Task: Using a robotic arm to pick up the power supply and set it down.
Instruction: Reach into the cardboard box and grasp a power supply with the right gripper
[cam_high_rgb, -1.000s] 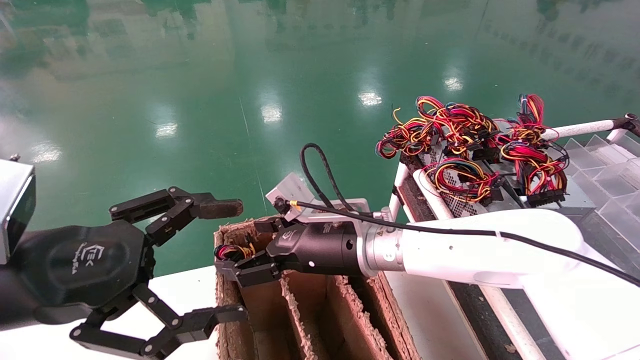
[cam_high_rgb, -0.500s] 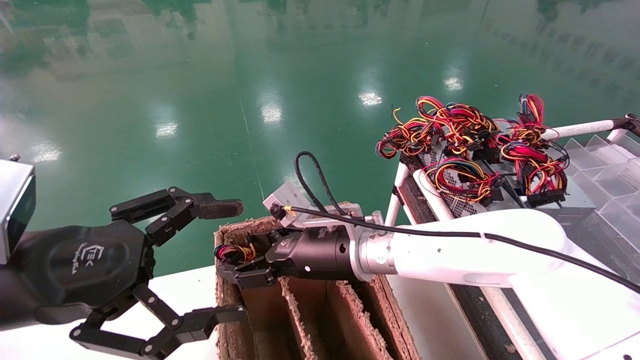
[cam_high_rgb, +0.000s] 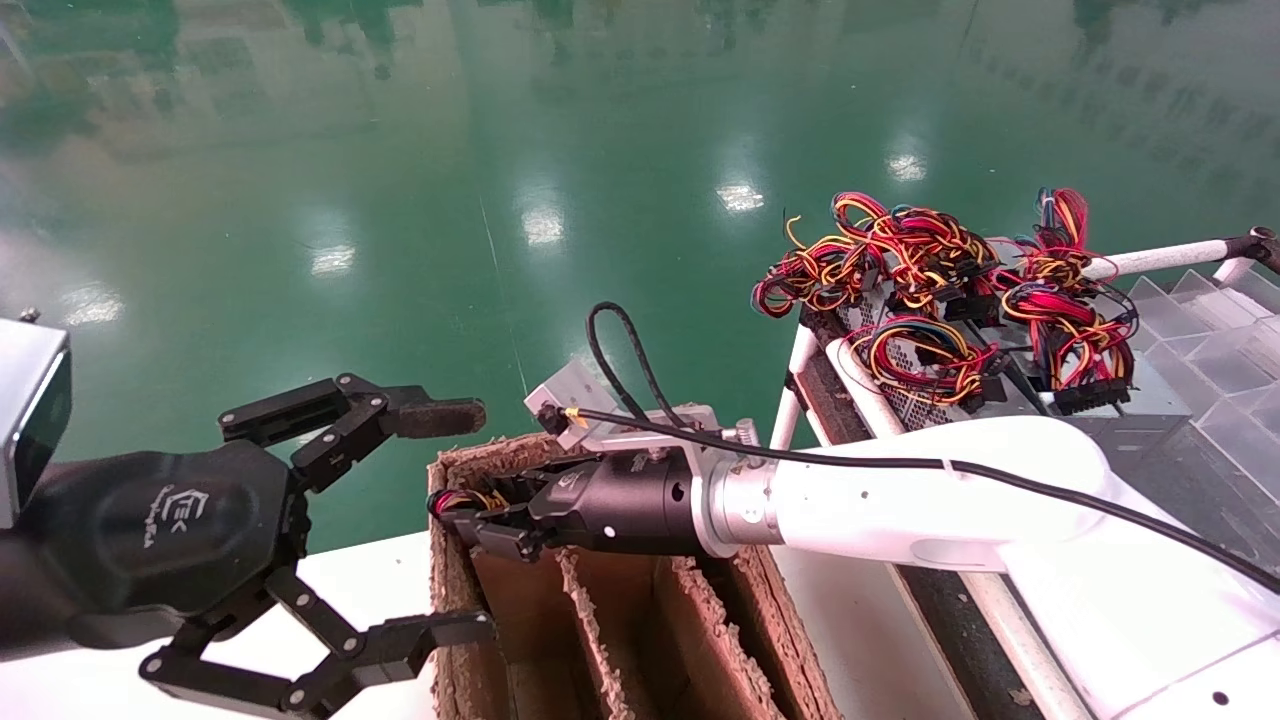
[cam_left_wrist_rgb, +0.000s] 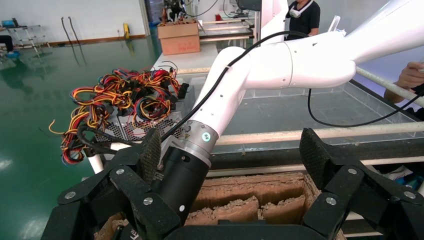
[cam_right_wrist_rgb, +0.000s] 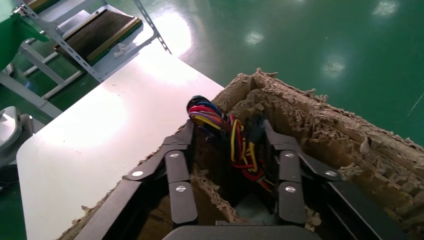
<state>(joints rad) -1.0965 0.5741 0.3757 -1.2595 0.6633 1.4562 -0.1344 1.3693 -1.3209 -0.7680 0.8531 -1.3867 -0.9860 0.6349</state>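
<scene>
Inside box, wires apparently upward.

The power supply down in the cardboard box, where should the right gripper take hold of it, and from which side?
Likely from above. The power supply sits deep in an end slot of the cardboard box, walled in by dividers, with only its wire bundle rising past the rim. The right gripper already straddles those wires; reaching lower for the metal body should hold more firmly than the loose wires.
</scene>
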